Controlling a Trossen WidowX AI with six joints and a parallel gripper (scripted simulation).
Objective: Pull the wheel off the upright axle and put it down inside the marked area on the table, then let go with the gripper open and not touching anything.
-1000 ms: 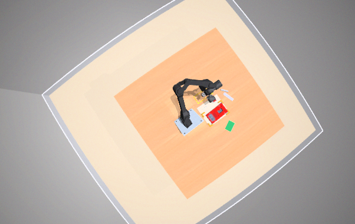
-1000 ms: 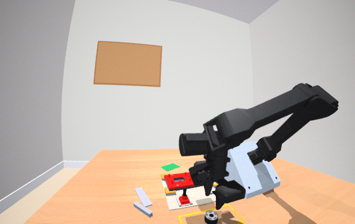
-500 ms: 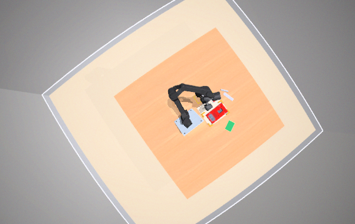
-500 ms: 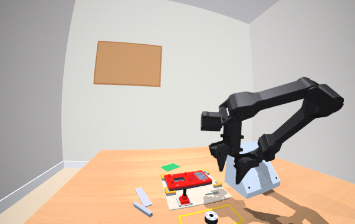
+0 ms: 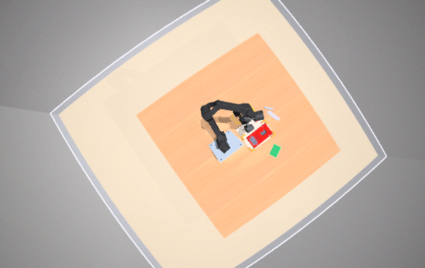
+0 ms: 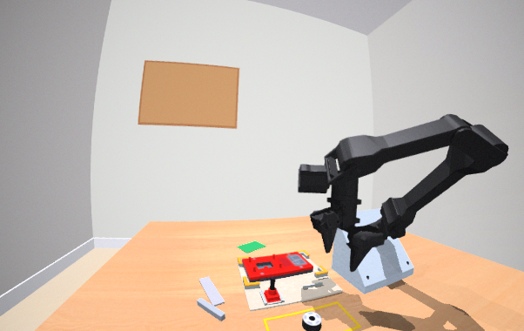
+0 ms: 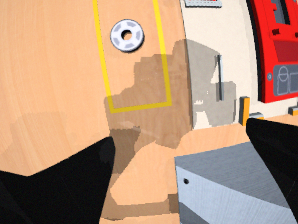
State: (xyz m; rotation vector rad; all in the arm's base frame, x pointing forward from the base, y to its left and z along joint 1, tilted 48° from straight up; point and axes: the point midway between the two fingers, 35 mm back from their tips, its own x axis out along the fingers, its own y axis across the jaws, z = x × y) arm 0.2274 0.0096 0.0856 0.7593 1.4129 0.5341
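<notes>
The wheel (image 6: 312, 326) (image 7: 117, 36), black with a pale spoked face and a dark centre hole, lies flat on the table inside the marked area, a yellow outline (image 6: 301, 311) (image 7: 141, 107). It touches none of the outline's visible lines. The upright axle (image 6: 272, 284), a thin grey pin, stands bare on the cream board in the wrist view. My gripper (image 6: 339, 261) (image 7: 183, 135) is wide open and empty. It hangs above the table near the arm's base, clear of the wheel. In the wrist view the wheel is well beyond the fingertips.
The cream board (image 5: 241, 130) (image 6: 288, 288) (image 7: 205, 117) carries a raised red plate (image 5: 261, 135) (image 6: 279, 266) (image 7: 280, 90) and yellow corner brackets. Two pale bars (image 5: 273, 116) (image 6: 211, 291) and a green card (image 5: 275, 151) (image 6: 251, 246) lie nearby. The arm's light-blue base (image 5: 234, 146) (image 6: 356, 274) (image 7: 215, 175) stands beside the board.
</notes>
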